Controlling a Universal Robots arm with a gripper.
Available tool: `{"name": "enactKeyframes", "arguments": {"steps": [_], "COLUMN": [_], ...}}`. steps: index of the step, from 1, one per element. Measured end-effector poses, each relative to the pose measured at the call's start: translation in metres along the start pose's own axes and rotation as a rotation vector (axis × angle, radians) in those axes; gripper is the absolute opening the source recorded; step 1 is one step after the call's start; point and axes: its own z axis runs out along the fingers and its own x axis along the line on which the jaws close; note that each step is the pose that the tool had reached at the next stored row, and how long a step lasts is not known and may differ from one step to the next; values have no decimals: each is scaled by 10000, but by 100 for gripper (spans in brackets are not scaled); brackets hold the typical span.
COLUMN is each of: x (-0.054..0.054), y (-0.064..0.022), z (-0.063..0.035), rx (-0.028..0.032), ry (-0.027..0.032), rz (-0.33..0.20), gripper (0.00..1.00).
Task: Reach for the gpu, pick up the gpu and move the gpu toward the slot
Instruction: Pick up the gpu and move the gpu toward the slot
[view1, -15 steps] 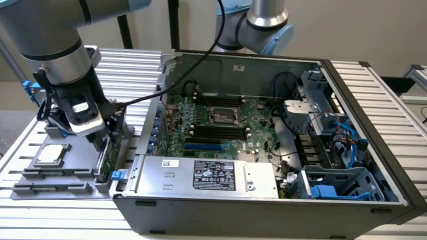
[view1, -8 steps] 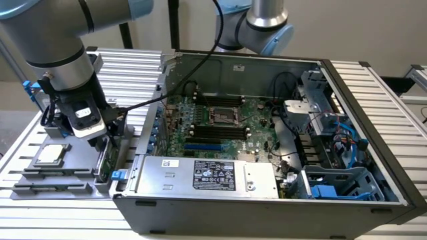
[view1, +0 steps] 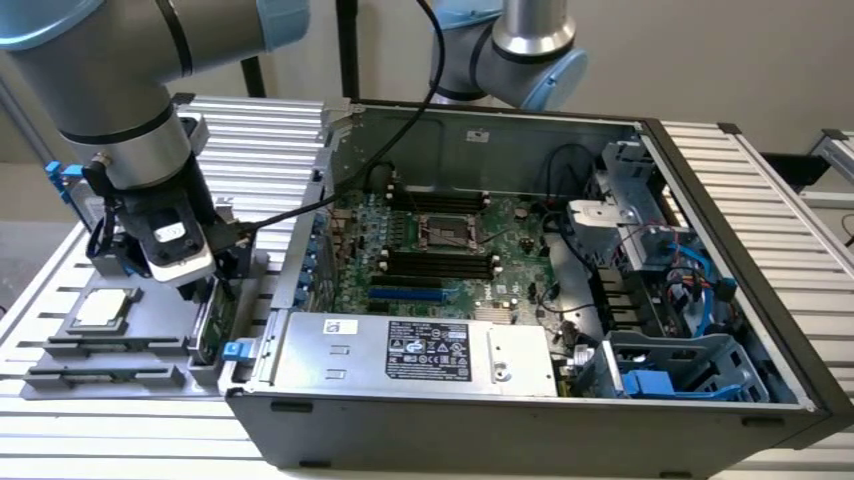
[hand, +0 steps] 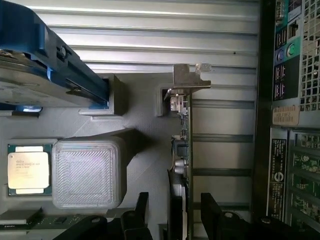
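The gpu (hand: 183, 150) stands on edge in a grey holder (hand: 145, 125), dark and thin, its silver bracket (hand: 191, 75) at the far end. In the exterior view the gpu (view1: 206, 325) sits in that holder just outside the case's left wall. My gripper (hand: 177, 217) is open, with one black finger (hand: 140, 212) on each side of the card and a gap on both sides. My gripper (view1: 214, 290) hangs low over the holder in the exterior view. The motherboard (view1: 441, 250) with its blue slot (view1: 404, 295) lies inside the open case.
A silver hard drive with blue rails (hand: 47, 70) and a square silver chip (hand: 28, 170) rest in the same holder, beside a raised grey block (hand: 89, 172). The case's rear wall (hand: 287, 125) runs close beside the card. A power supply (view1: 414, 350) sits at the case's rear end.
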Motion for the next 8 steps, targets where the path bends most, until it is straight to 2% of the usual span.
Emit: {"name": "enactKeyframes", "arguments": {"steps": [5,6,8], "x": [-1,-1,-2], "y": [0,0,0], "z": [3,4,4], "rx": [1,1,5], "ry": [-3,-3,-3], "rz": [-1,0,1], "gripper": [52,45,45]}}
